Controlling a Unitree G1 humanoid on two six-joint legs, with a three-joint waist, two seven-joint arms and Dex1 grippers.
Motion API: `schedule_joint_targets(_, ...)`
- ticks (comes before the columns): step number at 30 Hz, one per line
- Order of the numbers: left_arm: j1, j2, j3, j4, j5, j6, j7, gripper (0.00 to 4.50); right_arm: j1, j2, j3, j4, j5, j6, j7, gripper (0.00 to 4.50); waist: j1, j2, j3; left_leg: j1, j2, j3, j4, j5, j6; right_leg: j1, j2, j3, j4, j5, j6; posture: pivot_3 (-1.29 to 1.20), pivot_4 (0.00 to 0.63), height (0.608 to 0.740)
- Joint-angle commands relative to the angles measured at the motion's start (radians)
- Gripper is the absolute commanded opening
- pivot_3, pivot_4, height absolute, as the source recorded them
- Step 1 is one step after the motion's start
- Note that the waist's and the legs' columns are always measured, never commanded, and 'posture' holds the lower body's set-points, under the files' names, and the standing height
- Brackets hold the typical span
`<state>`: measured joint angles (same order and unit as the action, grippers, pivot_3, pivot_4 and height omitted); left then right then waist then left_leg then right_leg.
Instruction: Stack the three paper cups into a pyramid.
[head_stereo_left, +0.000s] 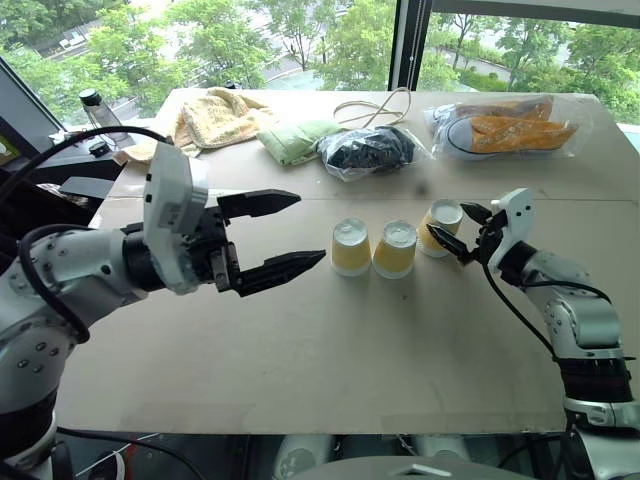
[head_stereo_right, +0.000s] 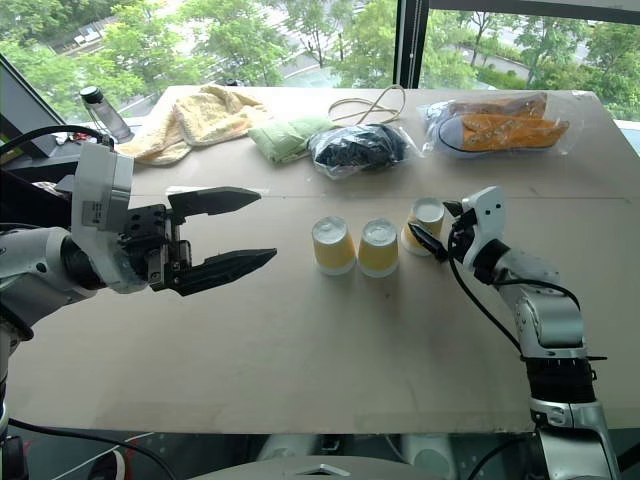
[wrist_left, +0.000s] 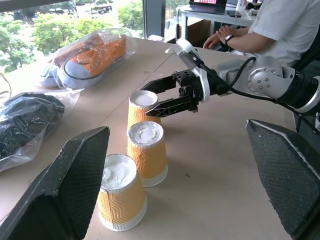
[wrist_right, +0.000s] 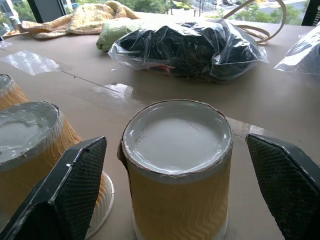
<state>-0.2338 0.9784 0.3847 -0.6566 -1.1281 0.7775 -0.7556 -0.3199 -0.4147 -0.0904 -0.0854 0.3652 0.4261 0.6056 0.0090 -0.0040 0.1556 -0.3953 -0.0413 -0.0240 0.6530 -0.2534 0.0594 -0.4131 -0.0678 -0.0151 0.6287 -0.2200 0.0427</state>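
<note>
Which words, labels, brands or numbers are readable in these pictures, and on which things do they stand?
No text can be read.
Three cups: plain sides and bases, no print.
Bagged shoes: no legible brand.
Bottle: no label can be made out.
Left end effector: small dark marks on its white housing, too small to read.
Laptop screen: red display, too blurred to read.

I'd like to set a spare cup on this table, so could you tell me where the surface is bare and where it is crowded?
The near half of the table is bare, from the row of three paper cups to the front edge, between the two arms. The far strip is crowded: yellow towel, green cloth, black bagged bundle, cord, bagged orange shoes. The open right gripper flanks the right-hand cup.
</note>
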Motion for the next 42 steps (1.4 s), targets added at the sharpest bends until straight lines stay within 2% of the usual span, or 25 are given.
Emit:
schedule_joint_targets(1,-0.022,0.011,0.009,-0.008,-0.009,-0.01,0.0,4.5,-0.028,0.012,0.002,0.007,-0.002,-0.039,0.002,4.39,-0.001,0.0,0.0,0.0,0.0,0.0,0.0,0.0,0.0,0.0,0.0,0.0,0.0,0.0,0.0,0.0,0.15,0.74)
schedule_joint_targets(4,-0.025,0.012,0.01,-0.003,-0.007,-0.01,-0.005,4.5,-0.037,0.022,0.004,0.02,-0.007,-0.057,-0.002,4.39,-0.002,0.0,0.0,0.0,0.0,0.0,0.0,0.0,0.0,0.0,0.0,0.0,0.0,0.0,0.0,0.0,0.15,0.74)
schedule_joint_targets(7,-0.023,0.013,0.012,-0.002,-0.004,-0.011,-0.01,4.5,-0.047,0.031,0.004,0.028,-0.009,-0.077,-0.003,2.98,-0.001,0.0,0.0,0.0,0.0,0.0,0.0,0.0,-0.001,0.0,0.001,0.0,0.0,0.0,0.0,0.0,0.15,0.74)
schedule_joint_targets(9,-0.02,0.013,0.013,-0.004,-0.002,-0.012,-0.014,4.5,-0.048,0.034,0.004,0.024,-0.005,-0.08,-0.001,2.32,-0.001,0.0,0.0,0.0,0.0,0.0,0.0,0.0,-0.001,0.0,0.001,0.001,0.0,0.0,0.0,0.0,0.15,0.74)
schedule_joint_targets(17,0.032,0.01,0.033,0.001,0.034,-0.026,-0.048,4.5,-0.113,0.0,-0.019,-0.004,0.013,-0.062,0.009,2.23,-0.005,0.001,0.0,0.0,0.0,0.0,0.0,0.0,-0.001,0.0,0.001,0.001,0.0,0.0,0.0,0.0,0.15,0.74)
schedule_joint_targets(24,0.174,-0.018,0.101,0.002,0.113,-0.087,-0.101,4.5,-0.315,-0.056,-0.033,-0.142,0.241,0.238,0.053,2.23,-0.02,0.002,0.002,0.0,0.001,0.0,0.0,0.001,-0.001,-0.001,0.001,0.001,0.001,0.0,0.0,0.0,0.15,0.74)
schedule_joint_targets(30,0.213,-0.046,0.114,-0.018,0.138,-0.123,-0.098,4.5,-0.426,-0.114,0.037,-0.215,0.385,0.474,0.113,2.23,-0.016,0.002,0.002,0.0,0.001,-0.001,-0.001,-0.001,0.002,-0.001,-0.001,0.0,0.001,0.0,0.0,0.0,0.15,0.74)
schedule_joint_targets(37,0.238,-0.06,0.121,-0.042,0.139,-0.139,-0.081,4.5,-0.441,-0.142,0.148,-0.198,0.325,0.483,0.151,2.23,-0.018,0.002,0.002,-0.001,-0.001,-0.001,-0.001,-0.002,0.003,-0.001,-0.003,-0.001,-0.001,0.0,0.0,0.0,0.15,0.74)
schedule_joint_targets(42,0.22,-0.069,0.118,-0.056,0.113,-0.133,-0.051,4.5,-0.441,-0.117,0.157,-0.187,0.314,0.476,0.145,2.23,-0.018,0.002,0.002,-0.001,0.0,-0.001,-0.001,-0.001,0.002,-0.001,-0.003,-0.001,0.0,0.0,0.0,0.0,0.15,0.74)
